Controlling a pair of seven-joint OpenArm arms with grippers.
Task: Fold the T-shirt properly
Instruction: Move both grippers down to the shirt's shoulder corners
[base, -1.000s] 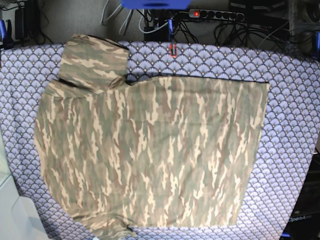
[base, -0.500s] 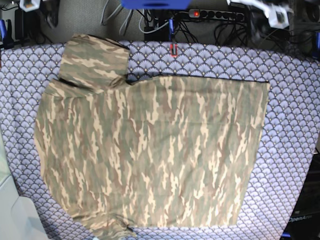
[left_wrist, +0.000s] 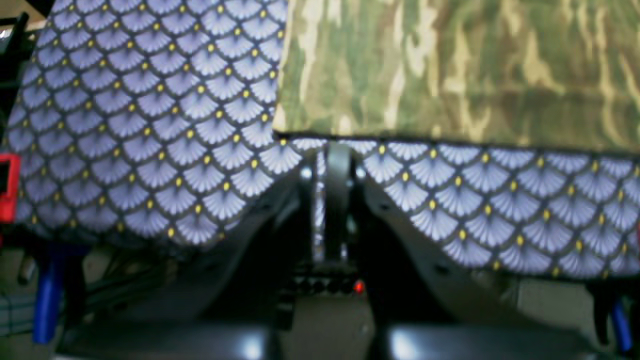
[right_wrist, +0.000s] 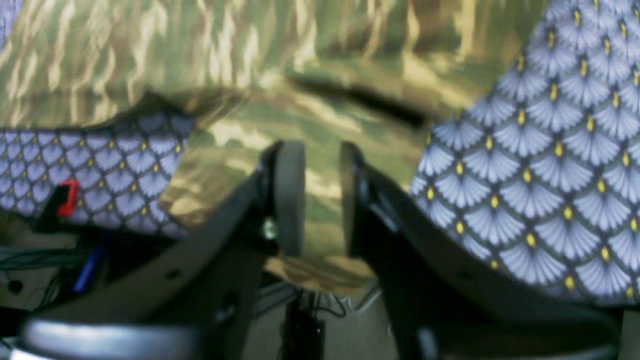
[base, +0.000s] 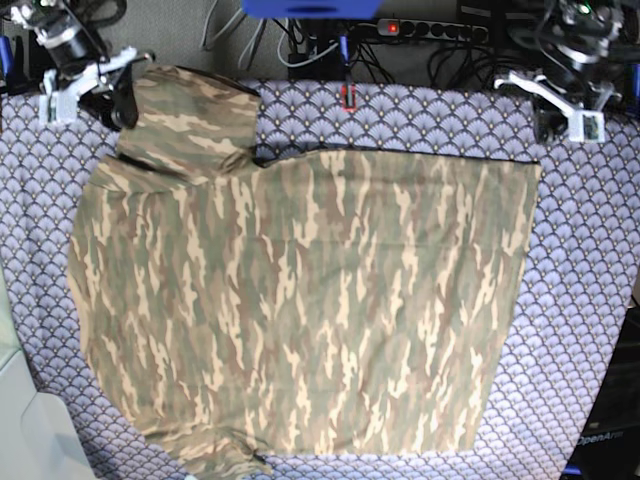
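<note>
- Since the earlier base frames both arms have come down from the far edge toward the T-shirt (base: 300, 300), which has not shifted; a second ago neither arm showed at all.
- Base view: the T-shirt lies spread flat on the table cloth (base: 590, 260), one sleeve at its far corner. The right gripper (base: 122, 100) reaches in at a slant just beside that sleeve's outer edge. The left gripper (base: 545, 125) hangs above the shirt's other far corner.
- Left wrist view: the left gripper (left_wrist: 337, 165) points down over the table cloth (left_wrist: 150, 125), just short of the T-shirt (left_wrist: 450, 70) hem, its jaws pressed together on nothing.
- Right wrist view: the right gripper (right_wrist: 322, 195) hovers over the sleeve of the T-shirt (right_wrist: 250, 60), jaws parted with fabric visible through the gap; the table cloth (right_wrist: 550, 175) flanks the sleeve.
</note>
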